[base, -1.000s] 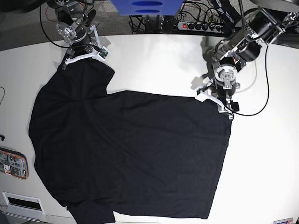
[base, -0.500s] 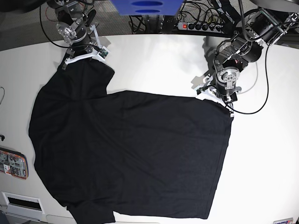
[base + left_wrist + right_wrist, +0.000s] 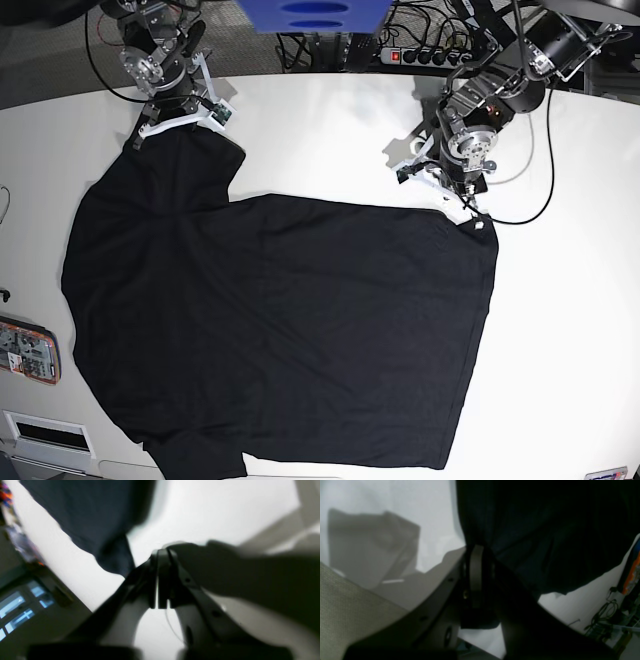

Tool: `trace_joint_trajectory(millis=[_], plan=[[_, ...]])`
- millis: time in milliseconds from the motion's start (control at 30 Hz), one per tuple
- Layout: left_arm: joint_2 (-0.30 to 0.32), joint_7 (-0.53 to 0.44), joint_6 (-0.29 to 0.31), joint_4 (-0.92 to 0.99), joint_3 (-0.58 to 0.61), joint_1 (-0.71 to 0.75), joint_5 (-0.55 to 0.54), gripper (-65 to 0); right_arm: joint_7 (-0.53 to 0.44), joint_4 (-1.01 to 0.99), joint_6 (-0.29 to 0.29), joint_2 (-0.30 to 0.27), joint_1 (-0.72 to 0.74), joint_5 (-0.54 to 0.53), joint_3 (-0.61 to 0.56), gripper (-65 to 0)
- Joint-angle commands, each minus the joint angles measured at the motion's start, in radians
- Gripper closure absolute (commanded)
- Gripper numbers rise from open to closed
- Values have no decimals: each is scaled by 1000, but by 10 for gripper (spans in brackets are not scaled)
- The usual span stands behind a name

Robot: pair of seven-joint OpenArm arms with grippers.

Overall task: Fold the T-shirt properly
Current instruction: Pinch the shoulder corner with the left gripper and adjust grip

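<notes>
The black T-shirt (image 3: 280, 330) lies spread flat on the white table (image 3: 330, 140). My right gripper (image 3: 180, 124) is at the shirt's far left corner, shut on the T-shirt. In the right wrist view its pads (image 3: 475, 562) meet on the edge of the dark cloth (image 3: 545, 530). My left gripper (image 3: 462, 208) is low over the shirt's far right corner. In the left wrist view its jaws (image 3: 157, 555) are shut to a thin slit with nothing visible between them. The shirt's corner (image 3: 112, 560) lies just beside one finger.
A power strip (image 3: 430, 55) and cables run along the table's back edge, next to a blue object (image 3: 315, 15). A small orange-and-grey device (image 3: 28, 350) and a white box (image 3: 45, 435) sit at the left edge.
My left gripper has closed from open and swung left along the shirt's far edge. The shirt's corner has shifted a little toward the back. The right arm has not moved.
</notes>
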State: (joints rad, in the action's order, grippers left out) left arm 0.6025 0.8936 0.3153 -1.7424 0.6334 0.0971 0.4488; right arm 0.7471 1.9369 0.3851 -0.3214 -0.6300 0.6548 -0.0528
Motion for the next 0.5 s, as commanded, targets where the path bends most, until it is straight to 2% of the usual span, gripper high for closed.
trace_joint_trajectory(millis=[0, 33, 67, 100, 300, 467], plan=[[15, 17, 0, -23, -10, -7, 0, -122, 4, 8, 15, -6, -8, -11, -2, 0], [20, 15, 0, -35, -8, -7, 0, -184, 4, 8, 15, -6, -8, -11, -2, 0], [21, 15, 0, -40, -7, -7, -2, -220, 2, 9, 15, -6, -8, -11, -2, 0], [21, 17, 0, -38, -7, -7, -2, -227, 2, 9, 15, -6, -8, -11, -2, 0], [4, -12, 2, 81, 16, -55, -11, -213, 2, 9, 15, -6, -8, -11, -2, 0], [3, -32, 2, 189, 22, -119, -103, -212, 2, 9, 15, -6, -8, -11, -2, 0]])
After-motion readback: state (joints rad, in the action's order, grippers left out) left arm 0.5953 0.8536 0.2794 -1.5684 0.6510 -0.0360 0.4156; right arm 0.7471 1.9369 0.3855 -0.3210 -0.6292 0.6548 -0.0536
